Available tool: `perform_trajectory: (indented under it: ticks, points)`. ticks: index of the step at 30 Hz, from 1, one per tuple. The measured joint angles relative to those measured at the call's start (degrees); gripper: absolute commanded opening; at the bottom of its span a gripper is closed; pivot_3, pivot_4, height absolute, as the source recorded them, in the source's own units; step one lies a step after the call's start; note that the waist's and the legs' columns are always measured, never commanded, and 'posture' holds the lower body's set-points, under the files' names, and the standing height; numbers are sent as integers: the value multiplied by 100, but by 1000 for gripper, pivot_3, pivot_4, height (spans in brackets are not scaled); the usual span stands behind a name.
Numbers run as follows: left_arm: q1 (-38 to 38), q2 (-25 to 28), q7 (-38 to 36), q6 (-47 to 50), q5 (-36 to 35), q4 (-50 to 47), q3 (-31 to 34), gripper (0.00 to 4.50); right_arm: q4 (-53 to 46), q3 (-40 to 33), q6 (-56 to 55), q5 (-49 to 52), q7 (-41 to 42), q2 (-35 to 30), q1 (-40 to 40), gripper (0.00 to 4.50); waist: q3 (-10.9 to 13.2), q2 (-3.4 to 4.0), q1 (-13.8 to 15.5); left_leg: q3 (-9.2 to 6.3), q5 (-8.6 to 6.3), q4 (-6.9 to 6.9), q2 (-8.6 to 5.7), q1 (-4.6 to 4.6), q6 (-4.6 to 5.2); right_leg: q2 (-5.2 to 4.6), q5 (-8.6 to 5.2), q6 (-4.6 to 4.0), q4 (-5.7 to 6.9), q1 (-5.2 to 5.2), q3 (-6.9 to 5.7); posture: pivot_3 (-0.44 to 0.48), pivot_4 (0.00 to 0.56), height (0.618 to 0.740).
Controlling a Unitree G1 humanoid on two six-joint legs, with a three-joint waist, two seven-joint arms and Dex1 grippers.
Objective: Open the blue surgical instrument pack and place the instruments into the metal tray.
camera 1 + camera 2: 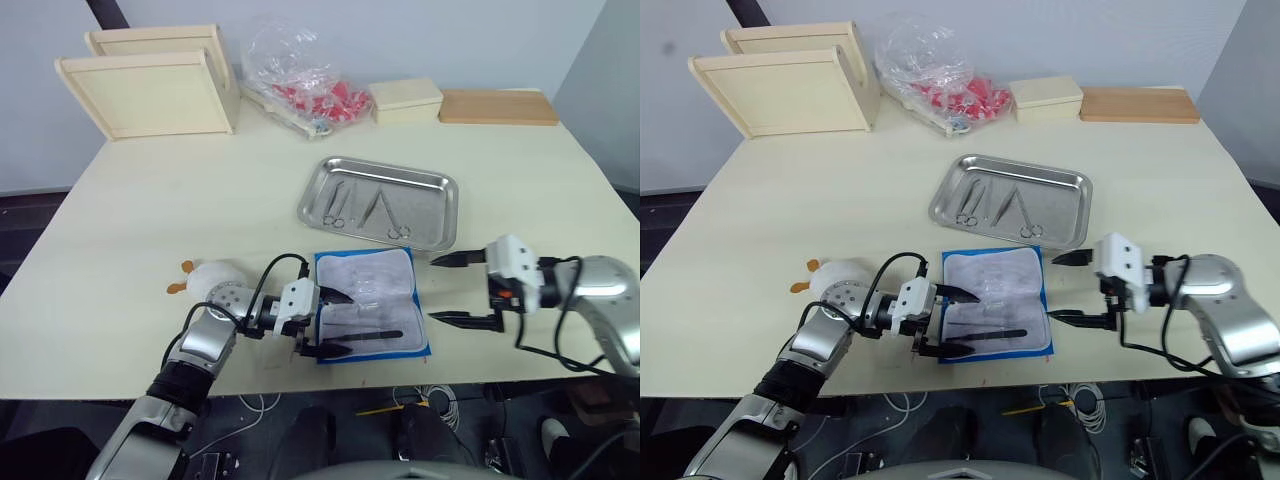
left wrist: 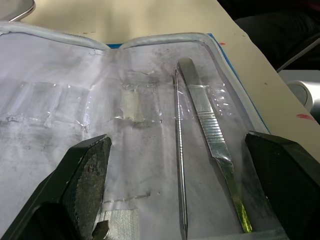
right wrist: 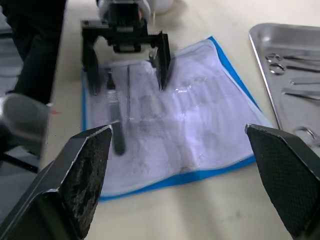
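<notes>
Spread wide and empty are the fingers of both grippers: the left gripper (image 1: 338, 322) is held over the near left part of the blue surgical instrument pack (image 1: 370, 302), the right gripper (image 1: 452, 289) just beside its right edge. The pack is laid unfolded, whitish clear-pocketed panel up, with two slim instruments (image 2: 210, 127) seen in it; others are seen in the metal tray (image 1: 378, 201) just behind, on a pale table (image 1: 180, 220).

pale table (image 1: 150, 220) | light blue-grey wall (image 1: 400, 30) | dark floor (image 1: 20, 240)
</notes>
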Motion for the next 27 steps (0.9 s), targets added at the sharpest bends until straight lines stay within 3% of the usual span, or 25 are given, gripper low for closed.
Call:
perform_trajectory:
  ticks: [11,27]
  points:
    - [-1,28,-27,3,0,-30,-1,4500,476,853,-268,-815,-346,593,-222,4463,0,1,-8,0,0,0,-6,1,0,1,1,-1,2,0,1,0,150,740]
    - [70,48,-15,39,0,-107,5,4500,1036,1318,-726,-1473,-618,975,-352,4463,-1,0,-13,0,0,0,-8,3,0,3,1,-2,2,0,2,0,150,740]
